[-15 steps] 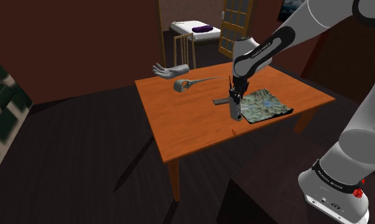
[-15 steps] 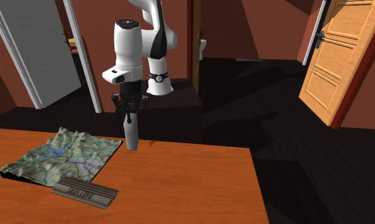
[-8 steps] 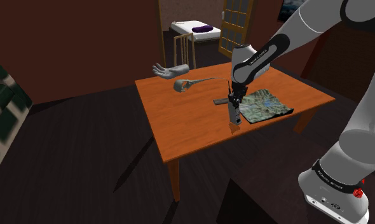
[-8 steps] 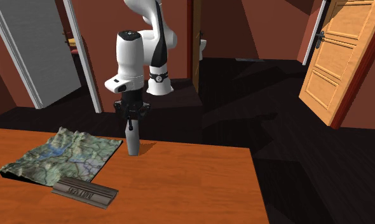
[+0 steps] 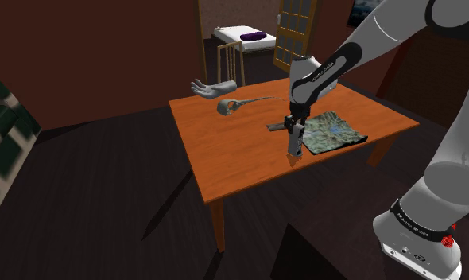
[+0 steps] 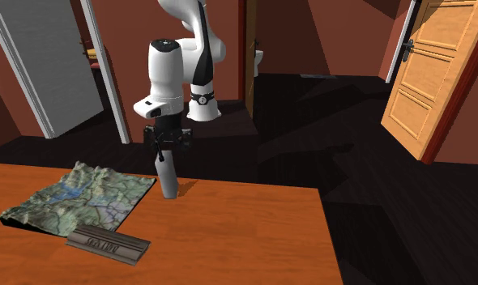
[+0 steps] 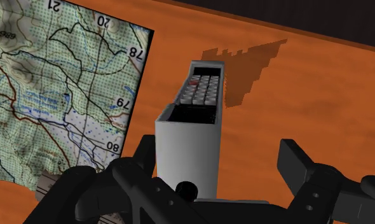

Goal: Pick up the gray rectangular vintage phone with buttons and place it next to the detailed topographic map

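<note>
A wooden table [image 5: 225, 159] is covered in part by a map [image 5: 330, 131], laid near the edge beside the stand. The phone [image 5: 293, 145] is stood on end by that same edge, just beside the map's side. The gripper [image 6: 166, 151] is hung around the phone's upper end with fingers [image 7: 300, 167] spread, one kept clear of the casing.

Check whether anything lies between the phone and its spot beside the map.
Nothing visible does. The phone is upright under the gripper, right beside the map, with bare table around its lower end.
</note>
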Motion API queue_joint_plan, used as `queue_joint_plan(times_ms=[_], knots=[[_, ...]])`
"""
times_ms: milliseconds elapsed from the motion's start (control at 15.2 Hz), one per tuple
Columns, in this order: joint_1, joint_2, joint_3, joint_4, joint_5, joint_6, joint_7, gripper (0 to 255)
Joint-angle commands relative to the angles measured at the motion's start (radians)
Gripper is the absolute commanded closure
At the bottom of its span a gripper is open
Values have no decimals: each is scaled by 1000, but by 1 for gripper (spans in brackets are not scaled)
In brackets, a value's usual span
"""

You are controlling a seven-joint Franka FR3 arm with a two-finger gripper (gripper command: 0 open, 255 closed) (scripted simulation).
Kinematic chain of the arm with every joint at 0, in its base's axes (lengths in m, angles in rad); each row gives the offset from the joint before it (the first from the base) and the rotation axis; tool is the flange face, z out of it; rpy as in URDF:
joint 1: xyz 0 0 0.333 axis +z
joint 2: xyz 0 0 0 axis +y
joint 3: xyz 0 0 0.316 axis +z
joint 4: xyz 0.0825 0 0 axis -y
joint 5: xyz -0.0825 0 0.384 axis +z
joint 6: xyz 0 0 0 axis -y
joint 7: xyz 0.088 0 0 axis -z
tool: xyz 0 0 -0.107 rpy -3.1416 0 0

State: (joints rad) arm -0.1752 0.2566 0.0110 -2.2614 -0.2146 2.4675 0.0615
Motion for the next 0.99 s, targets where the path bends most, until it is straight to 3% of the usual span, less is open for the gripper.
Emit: queue_joint_plan(times_ms=[0, 132, 396, 924], knots=[[0, 0, 0, 0, 0, 0, 0, 0], [0, 0, 0, 0, 0, 0, 0, 0], [5, -92, 13, 24, 26, -117, -17, 0], [5, -92, 13, 24, 26, -117, -17, 0]])
